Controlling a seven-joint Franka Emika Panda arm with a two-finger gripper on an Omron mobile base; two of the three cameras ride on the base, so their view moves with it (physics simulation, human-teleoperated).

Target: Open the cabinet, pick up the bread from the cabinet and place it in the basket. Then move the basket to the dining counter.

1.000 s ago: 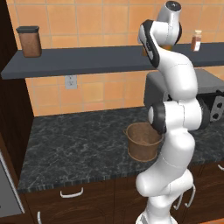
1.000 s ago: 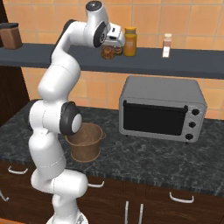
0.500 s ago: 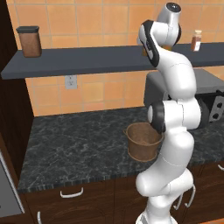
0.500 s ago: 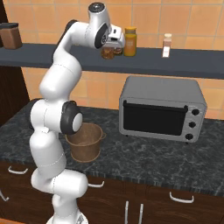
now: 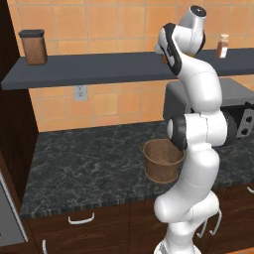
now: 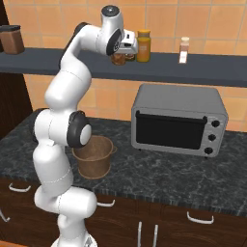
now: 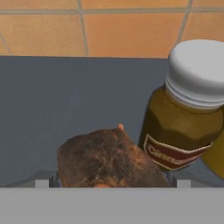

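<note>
Bread (image 7: 107, 157), a small dark brown crusty lump, lying on the dark grey wall shelf (image 6: 202, 72), close before the hand camera and between the two small light grey fingertips (image 7: 54, 180). End effector (image 6: 126, 54) raised to shelf height at the end of the white arm, spread wide, fingertips standing at either side of the lump with gaps visible; whether either tip touches the crust, cannot tell. Just beside the bread, an amber glass jar with a white lid and a red label (image 7: 186, 111), upright; touching the lump or merely next to it, cannot tell. Further along the shelf, a yellow-orange jar (image 6: 143, 46) and a small spice bottle with a pale cap (image 6: 183, 50). At the far end of the shelf, a brown canister with a dark lid (image 5: 33, 46), well apart from the rest.

Below, on the black marbled tabletop (image 5: 89, 163), a brown woven round basket (image 5: 161, 161), upright, tapering downward, partly behind the arm's middle joint in the right base view. Near it on the same tabletop, a grey toaster oven with a dark glass door and three knobs (image 6: 178, 120). Orange tiled wall (image 5: 99, 20) behind shelf and tabletop, with a pale outlet plate (image 5: 80, 92) under the shelf.
</note>
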